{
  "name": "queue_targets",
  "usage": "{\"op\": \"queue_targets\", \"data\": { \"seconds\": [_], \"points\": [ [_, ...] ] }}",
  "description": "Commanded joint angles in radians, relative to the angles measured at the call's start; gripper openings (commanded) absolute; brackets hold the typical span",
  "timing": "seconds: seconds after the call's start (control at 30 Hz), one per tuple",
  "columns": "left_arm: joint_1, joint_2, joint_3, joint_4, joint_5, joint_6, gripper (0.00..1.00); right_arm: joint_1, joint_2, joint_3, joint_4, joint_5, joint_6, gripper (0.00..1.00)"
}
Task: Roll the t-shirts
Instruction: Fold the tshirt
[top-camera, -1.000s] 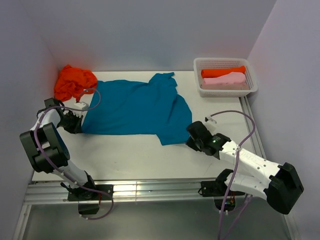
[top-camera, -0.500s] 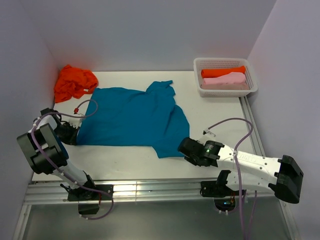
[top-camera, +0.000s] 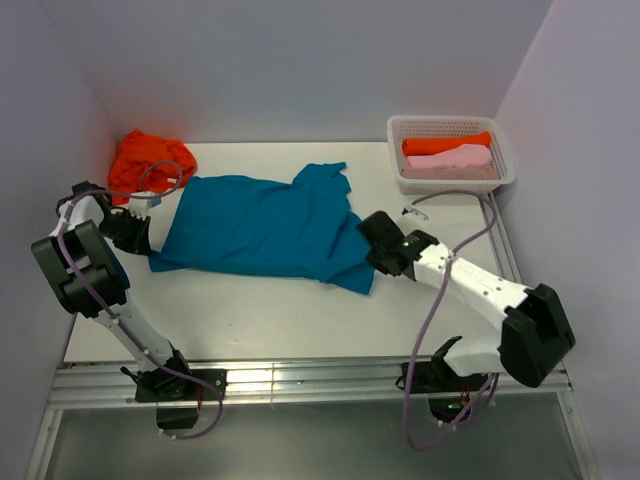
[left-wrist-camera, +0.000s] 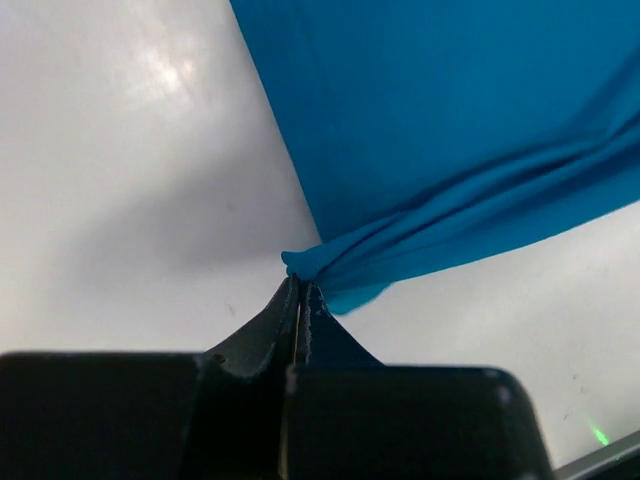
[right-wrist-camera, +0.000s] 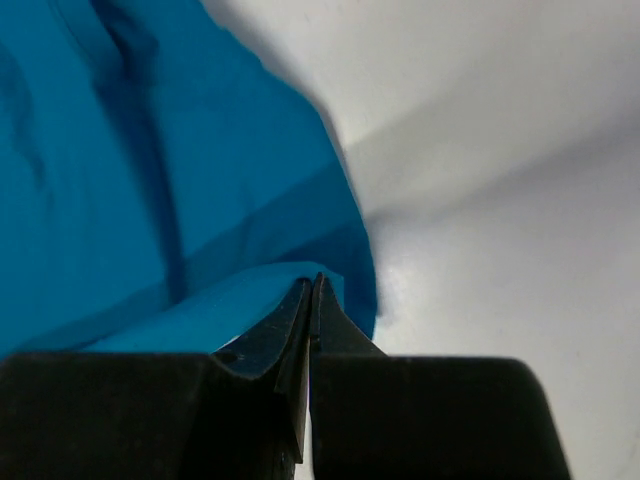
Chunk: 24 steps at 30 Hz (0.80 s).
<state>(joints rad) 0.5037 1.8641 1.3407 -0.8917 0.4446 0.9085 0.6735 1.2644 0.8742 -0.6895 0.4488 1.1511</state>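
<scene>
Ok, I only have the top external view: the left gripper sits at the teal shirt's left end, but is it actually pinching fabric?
Observer: Yes. The left wrist view shows the left gripper shut on a bunched corner of the teal shirt.
Operator: And the right one? I can't make out its fingertips from above.
Observer: The right wrist view shows the right gripper shut on a thin fold at the shirt's edge, with bare table just beyond it.

White arm links (top-camera: 470, 285), black joints (top-camera: 535, 335), looping lilac cables (top-camera: 460, 192), black tapered fingers (left-wrist-camera: 270, 330).
</scene>
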Motion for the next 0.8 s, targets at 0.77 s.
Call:
{"op": "queue_targets", "data": {
  "seconds": [0.77],
  "points": [
    [-0.152,0.279,0.397,0.086,0.013,-0.325,0.01,-0.229,0.527,0.457,0.219,-0.064,-0.337,0.00]
  ]
}}
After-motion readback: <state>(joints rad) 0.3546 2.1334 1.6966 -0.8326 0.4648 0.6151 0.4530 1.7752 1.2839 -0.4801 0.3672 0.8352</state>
